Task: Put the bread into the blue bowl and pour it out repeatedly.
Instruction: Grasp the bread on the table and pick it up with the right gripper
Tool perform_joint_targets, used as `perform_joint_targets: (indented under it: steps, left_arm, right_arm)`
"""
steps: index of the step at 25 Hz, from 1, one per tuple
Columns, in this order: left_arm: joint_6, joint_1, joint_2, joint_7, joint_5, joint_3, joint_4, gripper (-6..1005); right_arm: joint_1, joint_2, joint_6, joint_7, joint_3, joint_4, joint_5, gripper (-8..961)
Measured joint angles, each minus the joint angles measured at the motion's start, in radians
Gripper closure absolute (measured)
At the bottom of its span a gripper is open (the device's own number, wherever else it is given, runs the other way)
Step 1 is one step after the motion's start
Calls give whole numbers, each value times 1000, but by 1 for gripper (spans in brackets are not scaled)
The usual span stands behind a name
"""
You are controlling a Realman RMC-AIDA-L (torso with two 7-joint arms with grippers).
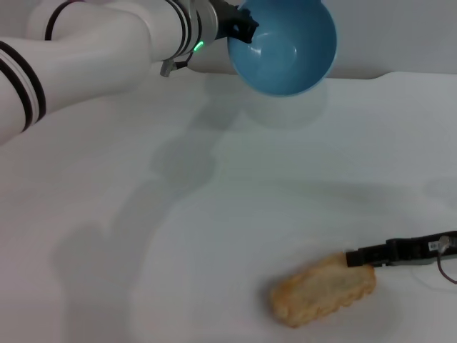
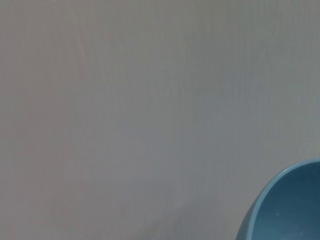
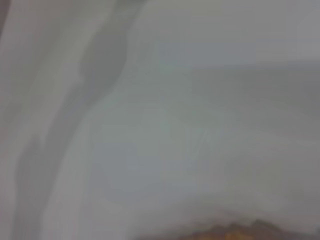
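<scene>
A white table (image 1: pixel 214 236) fills nearly everything in front of me, crossed by the soft grey shadows of the arms. The left arm (image 1: pixel 78 43) reaches in over the far side, and the left gripper (image 1: pixel 239 27) has its dark fingers clamped on the rim of the blue bowl (image 1: pixel 285 46), holding it up off the table and tipped so its hollow inside faces this way; there is nothing in it. The bread (image 1: pixel 323 289) lies flat on the near part of the table, tan scalloped underside up, well apart from the bowl. The right gripper (image 1: pixel 355 257) comes in low from the right, its dark tip touching the loaf's end; I cannot tell how far its fingers are spread.
</scene>
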Motion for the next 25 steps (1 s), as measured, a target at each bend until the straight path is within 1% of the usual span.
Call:
perform_joint_targets:
  steps: [4, 7, 10, 15, 22, 25]
  left_arm:
    - [0, -1, 0, 0, -7, 3, -1, 1001]
    - [0, 2, -1, 0, -8, 3, 1, 1001]
    - [-2, 5, -2, 0, -10, 5, 3, 1000]
    - [-5, 5, -2, 0, -32, 10, 4, 1001]
    - [-8, 6, -1, 0, -35, 12, 0, 1000]
    - [-8, 7, 0, 0, -35, 12, 0, 1000]
  right_arm:
    - [7, 6, 4, 0, -9, 0, -17, 379]
    - [16, 17, 18, 0, -10, 1, -33, 381]
    - [22, 22, 29, 0, -10, 12, -36, 383]
    - [48, 22, 59, 0, -10, 68, -44, 386]
    - [53, 23, 41, 0, -12, 64, -50, 390]
    - [53, 22, 36, -11, -12, 59, -50, 450]
